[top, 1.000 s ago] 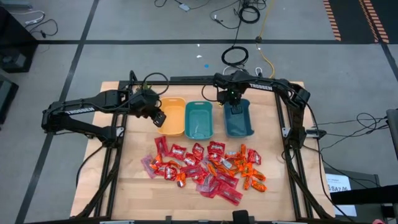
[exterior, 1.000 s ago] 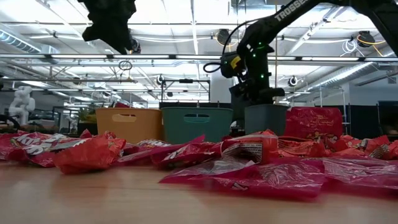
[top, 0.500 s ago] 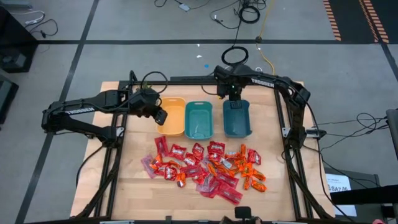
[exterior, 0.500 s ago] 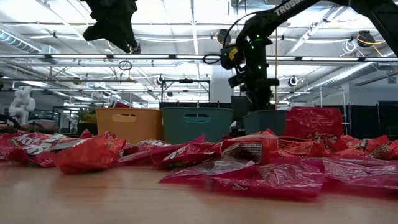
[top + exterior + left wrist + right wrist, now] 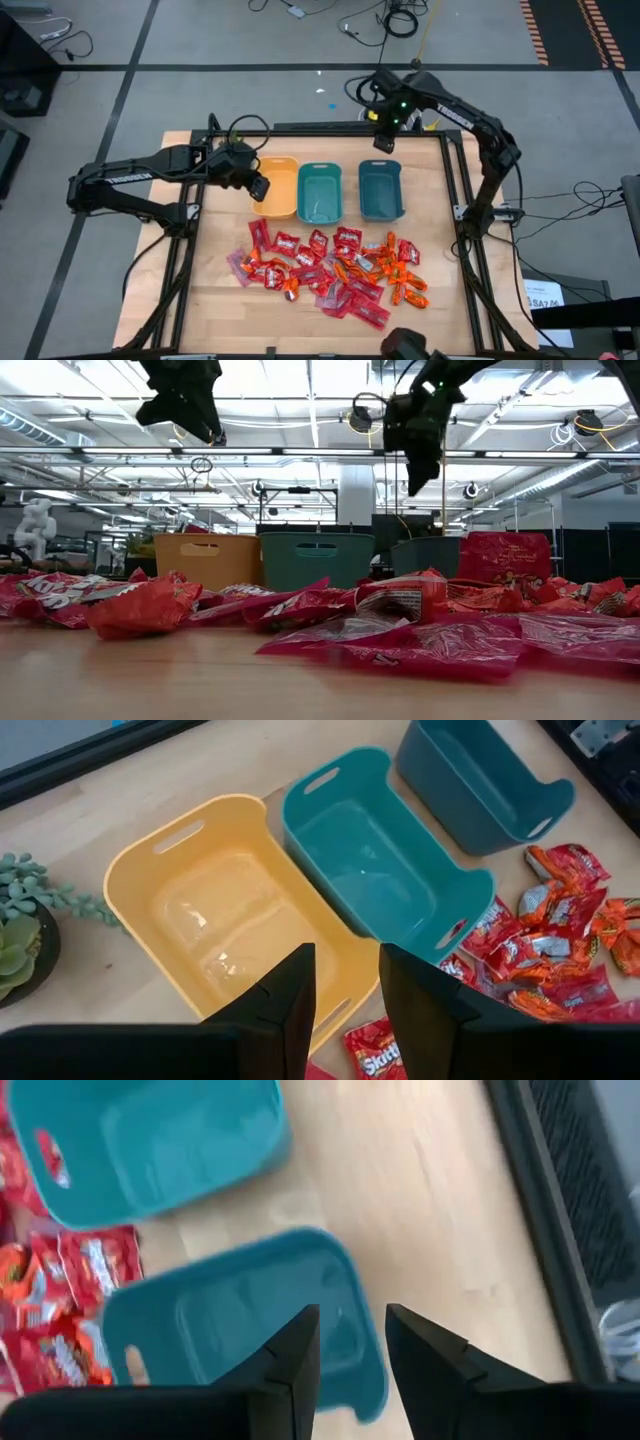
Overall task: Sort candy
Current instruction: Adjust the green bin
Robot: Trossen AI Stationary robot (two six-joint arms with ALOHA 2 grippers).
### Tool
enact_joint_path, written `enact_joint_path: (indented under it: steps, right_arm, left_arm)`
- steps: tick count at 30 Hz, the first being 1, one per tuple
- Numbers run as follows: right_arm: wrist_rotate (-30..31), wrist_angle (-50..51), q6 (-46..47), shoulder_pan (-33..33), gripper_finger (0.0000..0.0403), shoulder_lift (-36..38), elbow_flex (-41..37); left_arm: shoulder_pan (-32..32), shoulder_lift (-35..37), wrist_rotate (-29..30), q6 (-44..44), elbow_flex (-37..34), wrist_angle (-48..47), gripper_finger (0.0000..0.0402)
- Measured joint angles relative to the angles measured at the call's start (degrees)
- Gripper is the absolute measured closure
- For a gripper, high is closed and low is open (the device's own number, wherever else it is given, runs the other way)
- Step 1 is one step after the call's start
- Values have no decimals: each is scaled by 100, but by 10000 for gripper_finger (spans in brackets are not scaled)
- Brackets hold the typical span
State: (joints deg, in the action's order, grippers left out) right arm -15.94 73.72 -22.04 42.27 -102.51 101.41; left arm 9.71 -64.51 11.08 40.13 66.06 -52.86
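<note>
The workshop is a large open hall with a grey taped floor and loose cables. At its centre stands the pale wooden counter [image 5: 215, 300] inside a black frame, with one dark arm mounted at each side.

Three plastic bins sit in a row at the far half of the counter: the yellow plastic bin [image 5: 276, 187], the light teal plastic bin [image 5: 320, 192] and the darker teal plastic bin [image 5: 381, 189]. They stand side by side with open tops, presumably one receptacle per candy type, within reach of both arms.

The left gripper [image 5: 257, 188] hangs high just beside the yellow bin. In its wrist view the two dark fingers [image 5: 290, 1005] stand slightly apart with nothing between them, and the yellow bin below looks bare.

The right gripper [image 5: 384, 141] hangs high beyond the far end of the darker teal bin. Its fingers [image 5: 295, 1365] also show a gap and hold nothing.

A small potted green plant [image 5: 20, 935] stands beside the yellow bin, clear of the work.

The candy [image 5: 330, 268], a loose heap of red squarish packets, longer pinkish-red packets and small orange pieces, lies on the near half of the counter in front of the bins. Sorting appears barely begun.
</note>
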Motion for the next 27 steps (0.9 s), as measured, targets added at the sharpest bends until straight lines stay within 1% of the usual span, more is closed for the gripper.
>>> enact_joint_path:
  steps: [4, 8, 10, 13, 15, 17, 20, 25, 27]
  right_arm:
    - [-47, -746, 0, -264, 293, 83, 0]
    - [18, -1740, 42, -721, 293, -120, 0]
    - [264, -2163, 48, -989, 293, -281, 0]
    - [820, -2602, -30, -1364, 293, -531, 0]
    - [1059, -2786, -126, -1561, 293, -696, 0]
    - [1157, -2920, -153, -1703, 293, -861, -2]
    - [1122, -3073, -129, -1776, 293, -1102, -2]
    - [1116, -2956, -131, -1736, 293, -1432, -4]
    - [995, -2954, -131, -1729, 293, -1530, -4]
  left_arm:
    - [51, -153, 22, -67, 0, 44, 278]
    - [157, -428, 2, -314, 0, 31, 278]
    - [212, -570, -36, -413, 0, 15, 278]
    - [286, -774, -55, -595, 0, -25, 278]
    - [335, -878, -73, -734, 0, -19, 278]
    - [393, -954, -155, -909, 0, -18, 278]
    - [473, -1019, -280, -1092, 0, -20, 278]
    - [586, -1032, -358, -1253, 0, -21, 278]
    - [637, -1032, -361, -1270, 0, -22, 278]
